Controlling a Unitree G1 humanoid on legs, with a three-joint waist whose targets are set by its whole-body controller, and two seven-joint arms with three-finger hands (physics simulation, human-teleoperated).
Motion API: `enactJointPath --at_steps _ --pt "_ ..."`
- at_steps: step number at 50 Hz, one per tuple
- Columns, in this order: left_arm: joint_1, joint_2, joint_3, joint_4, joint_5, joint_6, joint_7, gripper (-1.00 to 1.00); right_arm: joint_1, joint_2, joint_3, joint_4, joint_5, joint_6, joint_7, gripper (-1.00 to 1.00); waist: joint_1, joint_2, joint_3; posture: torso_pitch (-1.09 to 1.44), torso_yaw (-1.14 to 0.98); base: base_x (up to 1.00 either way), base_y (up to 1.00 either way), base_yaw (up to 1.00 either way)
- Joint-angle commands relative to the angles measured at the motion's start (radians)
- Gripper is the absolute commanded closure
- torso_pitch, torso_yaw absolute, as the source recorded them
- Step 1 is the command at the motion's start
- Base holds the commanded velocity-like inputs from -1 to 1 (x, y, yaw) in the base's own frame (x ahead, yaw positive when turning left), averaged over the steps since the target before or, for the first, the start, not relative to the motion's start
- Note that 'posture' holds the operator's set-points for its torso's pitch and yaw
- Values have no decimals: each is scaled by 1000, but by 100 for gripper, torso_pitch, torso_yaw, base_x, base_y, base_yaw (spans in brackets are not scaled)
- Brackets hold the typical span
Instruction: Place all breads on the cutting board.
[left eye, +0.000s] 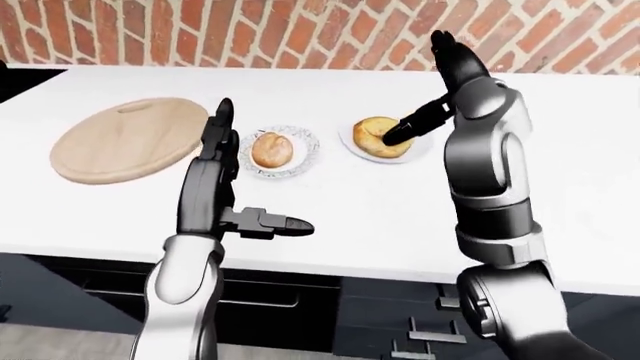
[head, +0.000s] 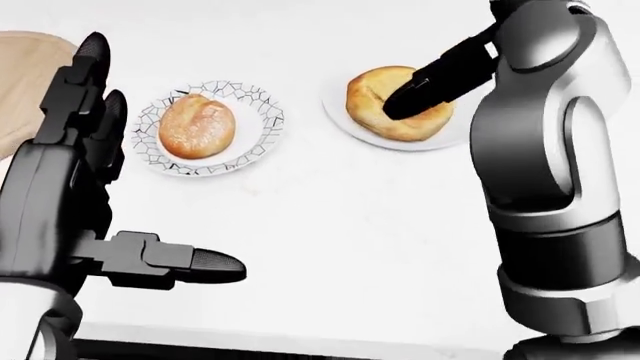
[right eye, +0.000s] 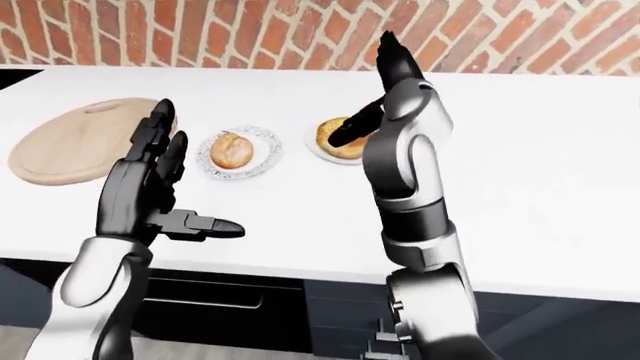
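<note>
A round wooden cutting board (left eye: 125, 139) lies at the left of the white counter. To its right, a brown bread roll (head: 197, 124) sits on a crackle-patterned plate (head: 258, 142). A flatter golden bread (head: 375, 101) rests on a plain white plate (head: 338, 120) further right. My left hand (head: 160, 161) is open, held upright just left of the patterned plate, with its thumb (head: 200, 264) pointing right. My right hand (left eye: 414, 88) is open and raised over the golden bread. Its thumb (head: 440, 79) reaches down across the bread's right side, and whether it touches the bread is unclear.
A brick wall (left eye: 300, 30) runs along the counter's top edge. Dark cabinet drawers (left eye: 400, 322) sit below the counter's near edge. White counter surface (left eye: 580, 150) stretches to the right of the plates.
</note>
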Motion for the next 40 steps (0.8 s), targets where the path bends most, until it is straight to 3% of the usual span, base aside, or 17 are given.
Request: enactJointPath --at_steps 1,12,18,29,40 --pt "-23 2 -3 -30 0 -33 4 -100 -78 3 -10 39 -43 -77 8 -100 0 0 -25 0 0 0 0 0" --pt "-14 -1 0 -8 -5 -59 4 -100 -277 25 -11 452 -61 -247 38 -100 -10 14 -32 0 0 0 0 0" --pt "-8 4 16 0 -17 -71 1 -100 -352 36 -31 641 -9 -308 -5 -100 -13 20 -34 0 0 0 0 0" --pt "-4 11 14 -3 -21 -71 5 -100 -367 10 -53 819 140 -387 -119 -100 -10 17 -42 0 0 0 0 0" --pt "-16 13 16 -26 -18 -45 0 -100 -365 -11 -35 866 145 -391 -137 -100 -6 13 -44 0 0 0 0 0"
